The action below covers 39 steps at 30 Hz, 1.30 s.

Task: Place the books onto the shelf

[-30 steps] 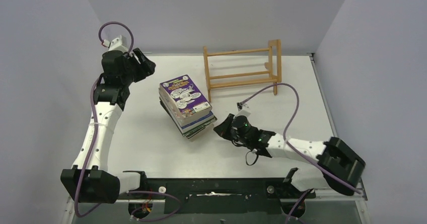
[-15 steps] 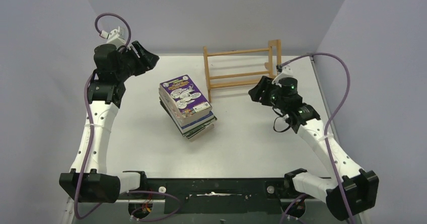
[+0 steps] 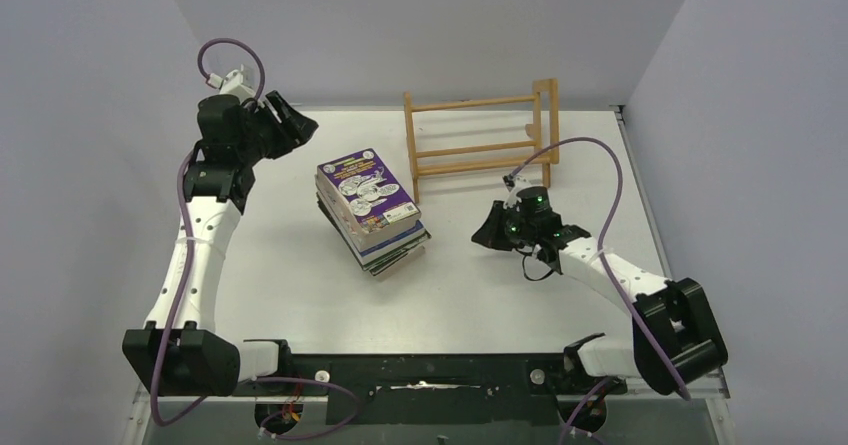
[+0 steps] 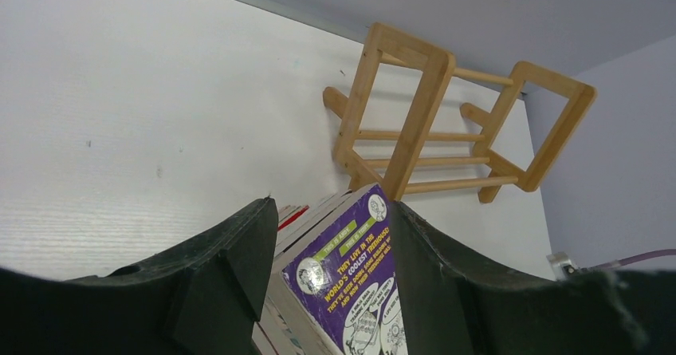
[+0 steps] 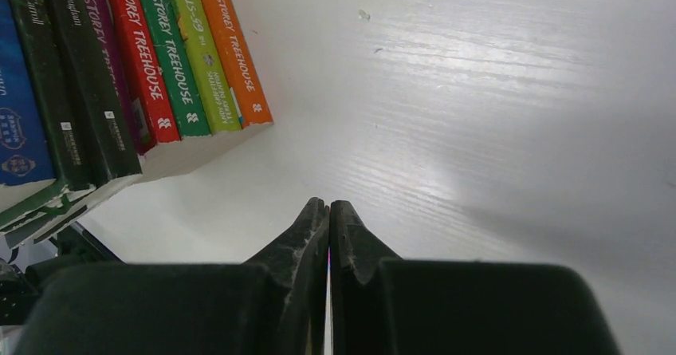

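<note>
The books (image 3: 370, 208) lie in a slanted stack at the table's middle, a purple cartoon cover on top. In the right wrist view their spines (image 5: 151, 60) show red, green, orange and black. The shelf (image 3: 480, 137) stands behind them at the back; the left wrist view shows the shelf (image 4: 430, 116) beyond the purple book (image 4: 363, 271). My left gripper (image 3: 300, 125) hovers back left of the stack, open and holding nothing (image 4: 331, 211). My right gripper (image 3: 484, 233) is low over the table right of the stack, shut with nothing in it (image 5: 328, 205).
Grey walls close in the white table (image 3: 300, 275) on the left, back and right. The black mounting rail (image 3: 420, 375) with both arm bases runs along the near edge. A purple cable (image 3: 590, 160) loops from the right wrist near the shelf's right end.
My right arm swung from beside the shelf's right end down and left toward the stack, and its jaws closed. The left arm shifted only slightly.
</note>
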{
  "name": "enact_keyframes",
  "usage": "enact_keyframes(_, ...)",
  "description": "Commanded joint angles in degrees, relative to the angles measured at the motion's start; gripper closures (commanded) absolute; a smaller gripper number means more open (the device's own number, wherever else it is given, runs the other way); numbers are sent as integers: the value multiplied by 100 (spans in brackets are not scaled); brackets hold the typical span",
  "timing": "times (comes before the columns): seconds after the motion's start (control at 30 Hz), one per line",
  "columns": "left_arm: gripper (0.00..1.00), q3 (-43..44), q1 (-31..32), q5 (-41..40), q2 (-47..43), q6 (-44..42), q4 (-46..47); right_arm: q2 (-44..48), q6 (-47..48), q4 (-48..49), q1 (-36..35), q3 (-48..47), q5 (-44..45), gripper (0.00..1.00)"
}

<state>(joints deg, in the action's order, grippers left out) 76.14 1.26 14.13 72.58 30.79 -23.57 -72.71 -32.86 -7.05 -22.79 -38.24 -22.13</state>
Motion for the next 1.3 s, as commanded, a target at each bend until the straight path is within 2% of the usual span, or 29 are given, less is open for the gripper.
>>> enact_keyframes(0.0,48,-14,-47,107,99,296,795,-476,-213,1338,-241,93,-272,100)
enact_keyframes(0.27,49,-97,-55,134,234,434,1137,-1919,-386,2610,-542,-236,-464,100)
enact_keyframes(0.73,52,-329,-88,55,189,346,1230,-3622,-741,3813,-853,-913,-987,100)
enact_keyframes(1.03,52,-311,-369,16,-45,359,750,-3856,-1133,4022,-1389,-929,-1059,100)
enact_keyframes(1.27,52,-92,-912,547,-136,258,105,-3864,-1423,4221,-1835,-889,-949,100)
